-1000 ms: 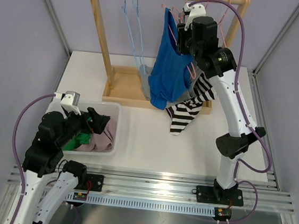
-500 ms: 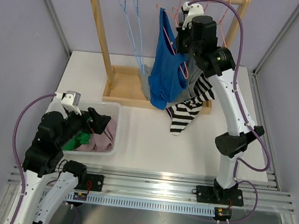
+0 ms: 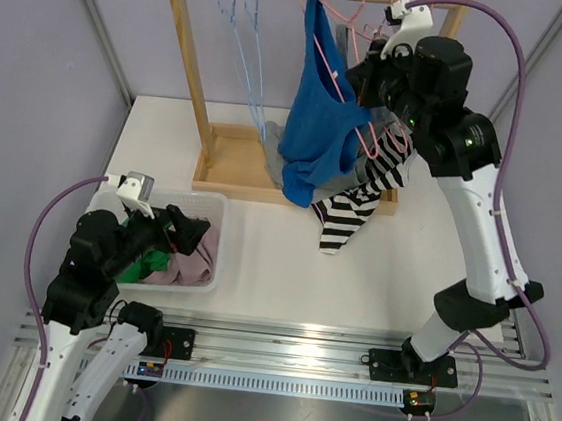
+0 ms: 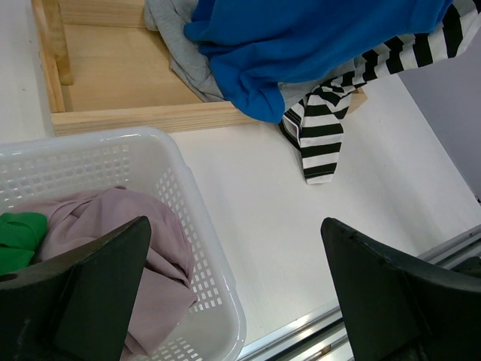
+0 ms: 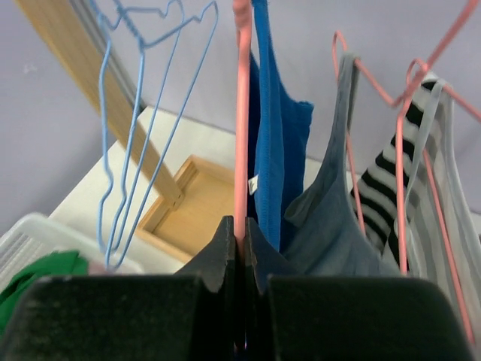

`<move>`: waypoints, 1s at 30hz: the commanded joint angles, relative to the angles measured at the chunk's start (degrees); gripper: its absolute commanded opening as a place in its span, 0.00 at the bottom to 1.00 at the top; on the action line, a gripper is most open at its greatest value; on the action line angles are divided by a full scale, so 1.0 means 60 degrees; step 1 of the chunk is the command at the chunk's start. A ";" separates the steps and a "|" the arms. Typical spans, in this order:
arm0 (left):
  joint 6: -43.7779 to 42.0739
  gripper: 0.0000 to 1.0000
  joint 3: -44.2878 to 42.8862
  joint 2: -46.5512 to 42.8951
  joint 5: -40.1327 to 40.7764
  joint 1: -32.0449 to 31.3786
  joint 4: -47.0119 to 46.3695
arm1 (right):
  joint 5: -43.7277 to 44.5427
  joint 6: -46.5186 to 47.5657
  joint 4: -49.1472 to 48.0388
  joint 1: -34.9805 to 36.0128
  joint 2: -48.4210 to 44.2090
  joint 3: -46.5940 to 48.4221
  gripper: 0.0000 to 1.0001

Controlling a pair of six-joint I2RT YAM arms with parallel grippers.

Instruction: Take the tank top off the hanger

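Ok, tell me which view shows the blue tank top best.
Top external: the blue tank top hangs there full length. Right wrist shows only its upper part edge-on; left wrist only its bunched lower end.

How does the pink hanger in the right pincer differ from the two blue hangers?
The pink hanger carries the blue tank top; the blue hangers hang bare. The right pincer is shut on the pink hanger; nothing touches the blue hangers. Both are thin wire.
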State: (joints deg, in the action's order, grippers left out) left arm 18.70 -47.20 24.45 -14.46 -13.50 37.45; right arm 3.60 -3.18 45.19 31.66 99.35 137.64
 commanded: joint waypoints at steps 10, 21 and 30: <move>-0.0392 0.99 -0.0452 0.0217 -0.1398 0.0008 -0.1041 | -0.3206 -0.0773 -0.0573 -0.0003 -0.5422 -0.5564 0.00; 0.0721 0.99 -0.1566 0.1826 -0.1956 -0.0809 -0.2578 | -0.3499 -0.1608 0.1564 -0.0018 -0.9187 -0.7910 0.00; 0.0254 0.99 -0.2269 0.3482 0.3062 -0.5594 -0.3648 | -0.4641 -0.2486 0.0131 -0.0018 -1.0230 -1.1043 0.00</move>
State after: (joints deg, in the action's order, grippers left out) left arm 22.22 -57.45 42.48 -11.03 -39.79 21.50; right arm -20.47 -14.55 53.32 31.66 37.41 74.59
